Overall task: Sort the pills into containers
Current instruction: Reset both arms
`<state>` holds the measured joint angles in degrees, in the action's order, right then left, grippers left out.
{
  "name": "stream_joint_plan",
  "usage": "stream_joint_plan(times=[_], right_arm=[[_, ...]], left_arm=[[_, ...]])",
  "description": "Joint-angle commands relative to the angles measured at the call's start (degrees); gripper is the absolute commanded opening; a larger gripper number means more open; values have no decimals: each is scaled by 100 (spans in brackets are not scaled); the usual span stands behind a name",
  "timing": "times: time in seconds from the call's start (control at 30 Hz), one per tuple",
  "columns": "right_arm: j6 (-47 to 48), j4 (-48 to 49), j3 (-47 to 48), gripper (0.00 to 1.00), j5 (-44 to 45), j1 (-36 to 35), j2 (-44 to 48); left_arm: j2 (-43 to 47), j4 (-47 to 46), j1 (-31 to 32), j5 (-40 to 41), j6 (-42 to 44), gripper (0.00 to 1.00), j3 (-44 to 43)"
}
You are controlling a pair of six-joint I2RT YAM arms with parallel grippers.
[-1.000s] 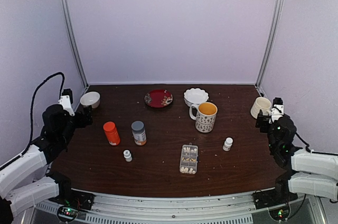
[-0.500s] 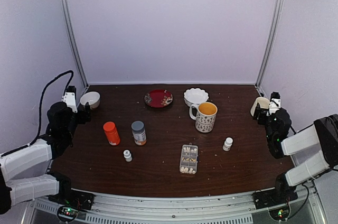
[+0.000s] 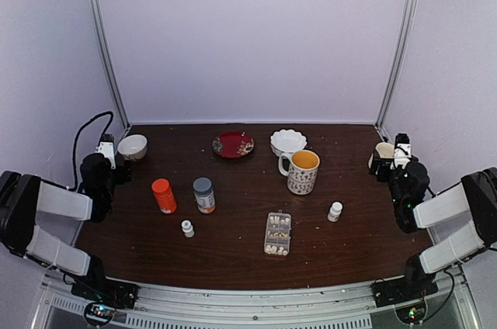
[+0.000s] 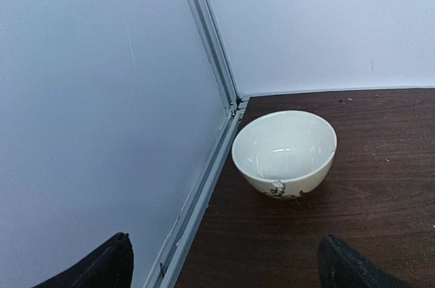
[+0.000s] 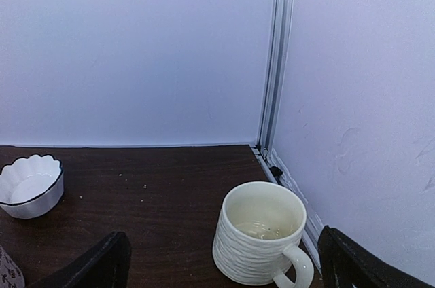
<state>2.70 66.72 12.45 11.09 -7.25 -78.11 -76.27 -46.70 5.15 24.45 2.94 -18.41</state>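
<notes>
The left gripper (image 3: 118, 167) hangs at the left edge of the table (image 3: 241, 267) with its jaws spread wide and nothing between them. In its wrist view the two dark fingertips (image 4: 102, 267) sit far apart at the bottom corners. Just ahead of them stands a small white bowl (image 4: 285, 152), not touched. The right gripper (image 3: 384, 163) is at the opposite edge, also wide open and holding nothing. A ribbed cream mug (image 5: 262, 230) stands just in front of its fingers (image 5: 346, 267), and a scalloped white bowl (image 5: 28, 186) sits farther off to its left. The clear pill box (image 3: 277, 233) lies well apart from both grippers, between them and nearer the arm bases than either. It is off to the right of the left gripper and to the left of the right one. The pills (image 3: 273, 249) show as pale specks inside its cells, but which cells cannot be told. An orange bottle (image 3: 164, 195) and a grey-capped bottle (image 3: 204, 195) stand between the left gripper and the box. A patterned mug (image 3: 302, 171) stands between the box and the right gripper.
</notes>
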Motion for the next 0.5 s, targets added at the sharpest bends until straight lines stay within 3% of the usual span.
stream_joint_plan(times=[0.0, 0.03, 0.47], right_arm=[[25, 157, -41, 100, -82, 30, 6], [23, 157, -37, 100, -85, 30, 1], [21, 135, -23, 100, -90, 30, -3]], left_arm=[[-587, -1432, -459, -880, -138, 98, 61], [-498, -1142, -466, -909, -195, 97, 15], [-571, -1362, -462, -919, -163, 98, 40]])
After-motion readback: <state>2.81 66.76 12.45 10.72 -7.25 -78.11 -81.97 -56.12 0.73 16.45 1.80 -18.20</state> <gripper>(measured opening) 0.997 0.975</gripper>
